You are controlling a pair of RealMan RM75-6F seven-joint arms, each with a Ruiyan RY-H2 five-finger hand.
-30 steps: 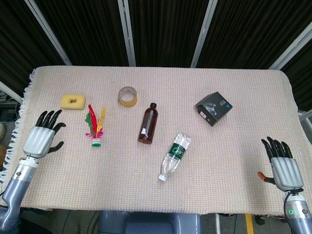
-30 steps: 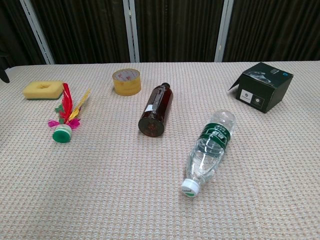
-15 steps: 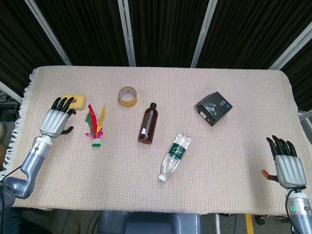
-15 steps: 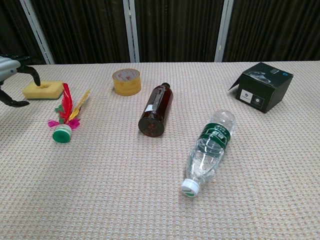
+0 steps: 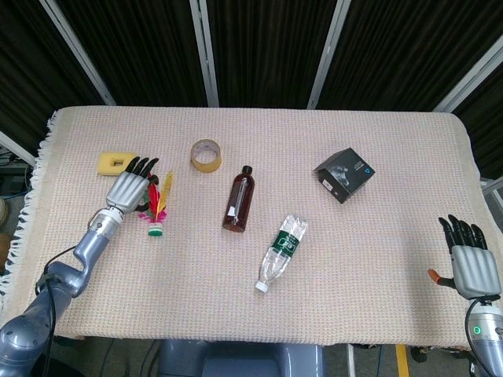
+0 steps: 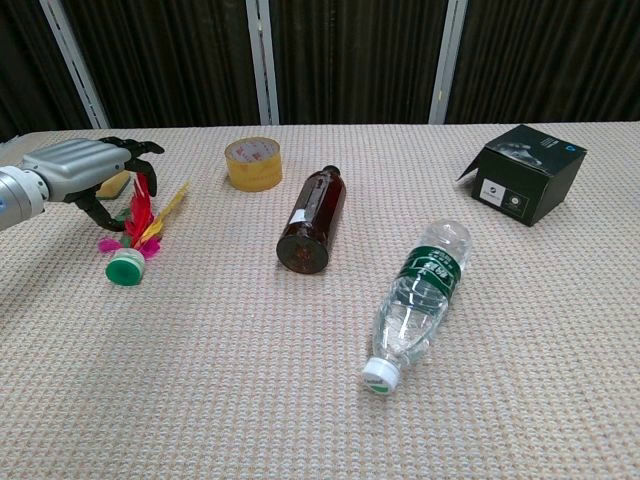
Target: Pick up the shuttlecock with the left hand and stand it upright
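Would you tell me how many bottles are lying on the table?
2: a brown bottle at the centre, and a clear plastic bottle just right of it, nearer the front edge.

A woven beige cloth [image 5: 377,259] covers the table, with a fringe along its left edge. Near the far left corner lies a yellow sponge [image 5: 112,162] with a hole in its middle. A roll of tape [image 5: 206,155] lies flat nearer the far edge, left of centre. A brown bottle [image 5: 239,199] lies on its side at the middle, its black cap toward the far edge. A clear water bottle [image 5: 281,251] with a green label lies on its side just right of it, white cap toward the near edge. A black box [image 5: 344,174] sits tilted toward the far right.
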